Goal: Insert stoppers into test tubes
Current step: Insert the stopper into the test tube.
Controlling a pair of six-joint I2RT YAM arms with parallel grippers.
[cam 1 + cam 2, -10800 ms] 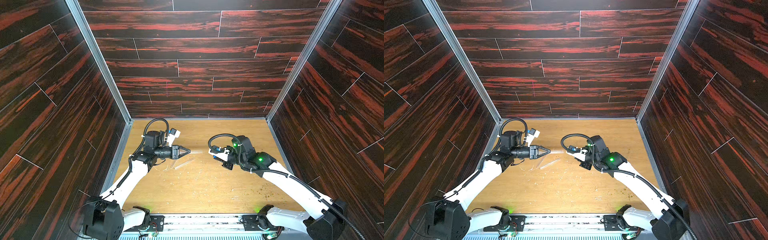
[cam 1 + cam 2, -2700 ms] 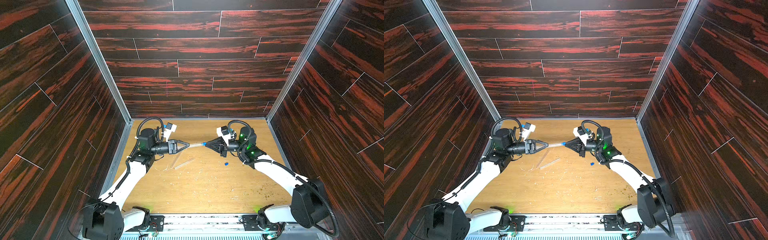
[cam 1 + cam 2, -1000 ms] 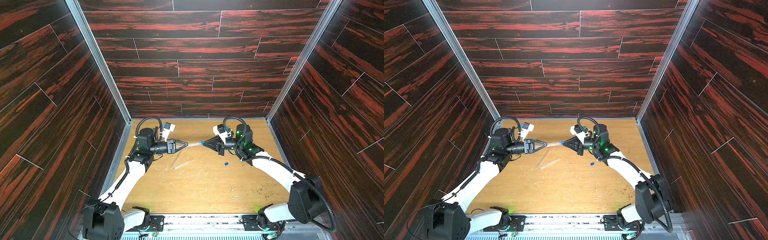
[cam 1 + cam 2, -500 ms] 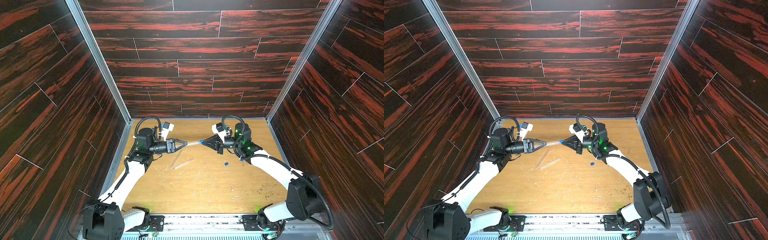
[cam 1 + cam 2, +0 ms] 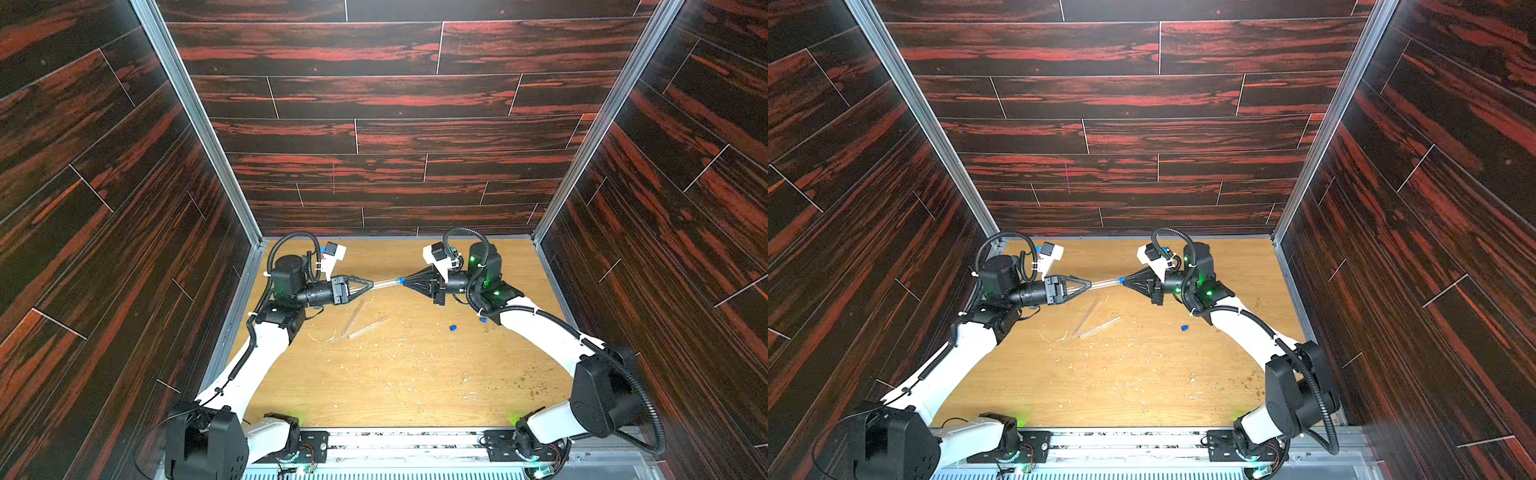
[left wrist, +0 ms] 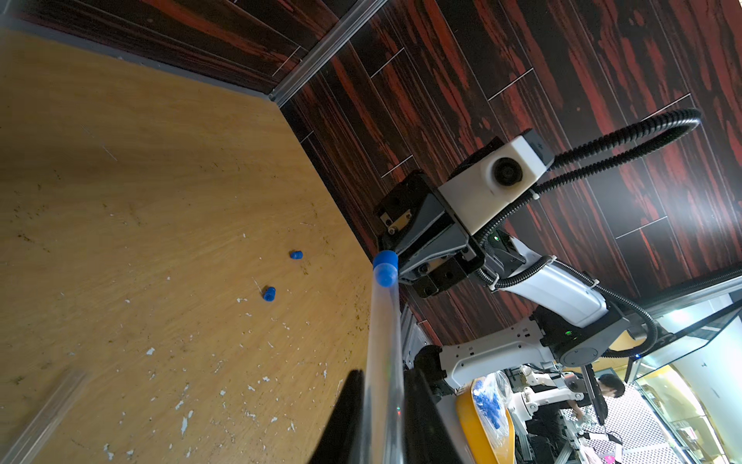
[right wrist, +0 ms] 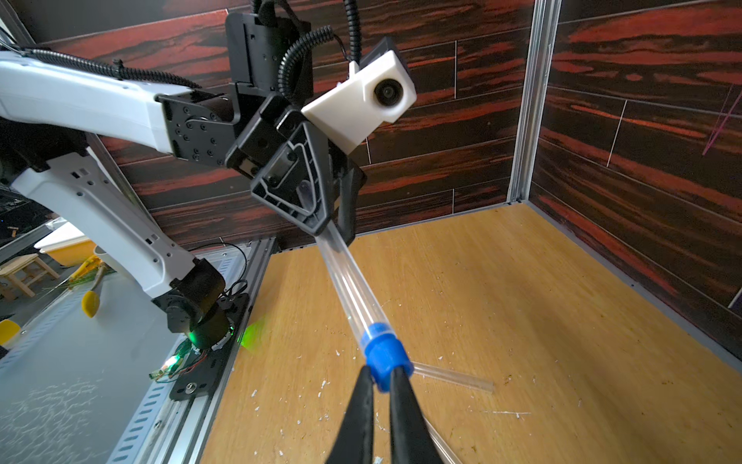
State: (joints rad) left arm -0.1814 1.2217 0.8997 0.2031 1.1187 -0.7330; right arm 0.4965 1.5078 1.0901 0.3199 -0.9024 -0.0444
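Above the table (image 5: pixel 415 374), left pincer (image 5: pixel 371 284) clamped on clear test tube (image 5: pixel 385 283), held level, right pincer (image 5: pixel 404 281) pinching blue stopper (image 5: pixel 401 280) set in its open end, two spare tubes (image 5: pixel 368 326) lying below, two loose stoppers (image 6: pixel 269 293) near right arm (image 5: pixel 540 328).

You see three clear tubes, the held tube (image 5: pixel 385 283), a second tube (image 5: pixel 353 316) and a third tube (image 5: pixel 368 327), three blue stoppers, the gripped stopper (image 6: pixel 384 265), a loose stopper (image 6: pixel 296 254) and another stopper (image 6: pixel 269 293), and two grippers, the left gripper (image 5: pixel 370 284) and the right gripper (image 5: pixel 405 281).
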